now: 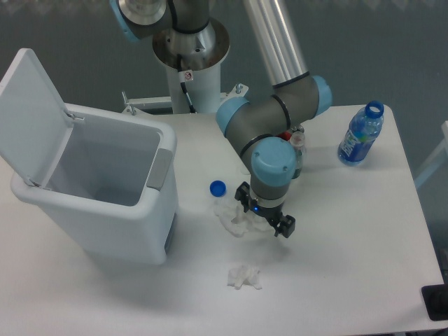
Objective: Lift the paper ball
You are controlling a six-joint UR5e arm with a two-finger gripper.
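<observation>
White paper ball [236, 218] under jaws [264, 216], spread apart, beside blue cap [218, 187]

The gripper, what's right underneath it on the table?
A crumpled white paper wad lies under the gripper, partly covered by it. Whether anything else sits beneath cannot be seen.

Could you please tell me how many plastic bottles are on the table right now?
2. One capped bottle with a blue label stands near the table's far right corner. A second bottle stands just behind the arm's wrist, mostly hidden. Others may be hidden too.
</observation>
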